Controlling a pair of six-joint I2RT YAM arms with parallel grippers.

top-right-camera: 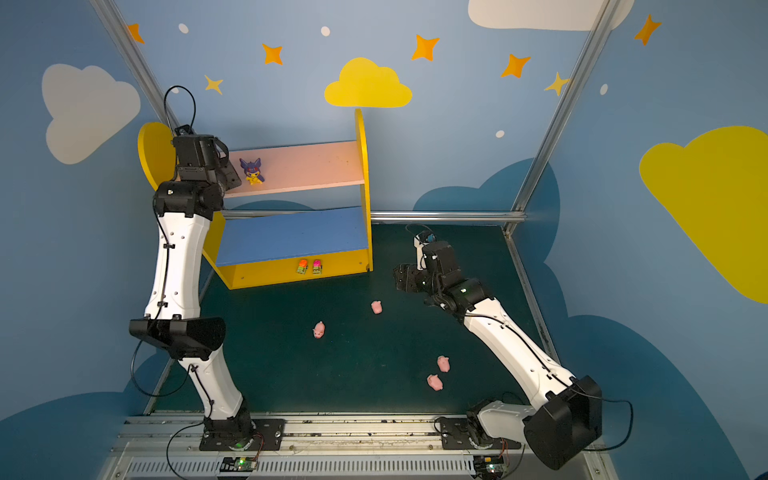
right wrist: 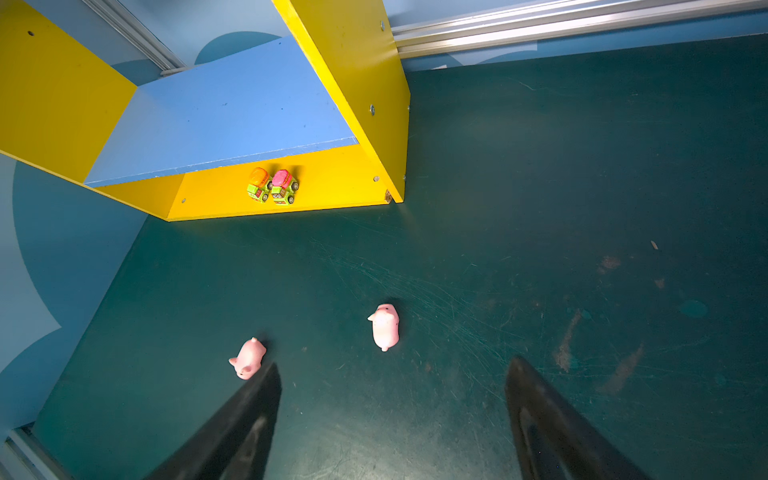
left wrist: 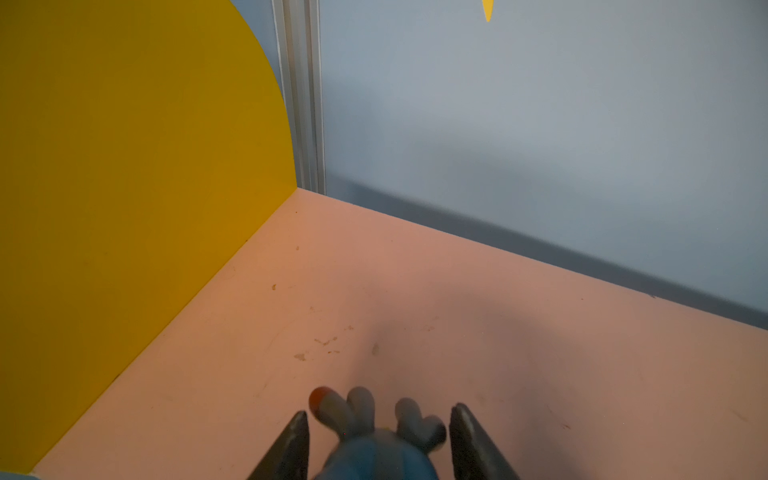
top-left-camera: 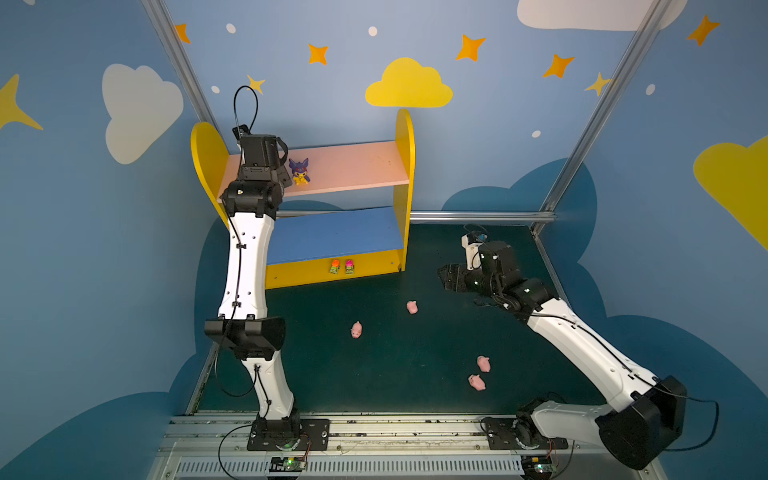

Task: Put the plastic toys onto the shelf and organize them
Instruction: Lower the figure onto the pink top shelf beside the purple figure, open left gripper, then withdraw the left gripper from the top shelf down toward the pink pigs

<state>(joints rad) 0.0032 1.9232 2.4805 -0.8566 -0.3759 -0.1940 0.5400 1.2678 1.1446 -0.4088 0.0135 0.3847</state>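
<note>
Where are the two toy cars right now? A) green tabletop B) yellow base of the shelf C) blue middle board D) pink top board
B: the orange-topped car and the pink-topped car stand side by side on the shelf's yellow base, just in front of the blue board, not on it.

Matte blue walls (top-left-camera: pixel 478 137), pasted with yellow and white clouds (top-left-camera: pixel 409 85) and orange stars (top-left-camera: pixel 471 47), close around me. Silver aluminium posts (top-left-camera: pixel 606 108) mark the corners. A scratched dark green mat (top-left-camera: pixel 415 365) lies beneath me.
</note>
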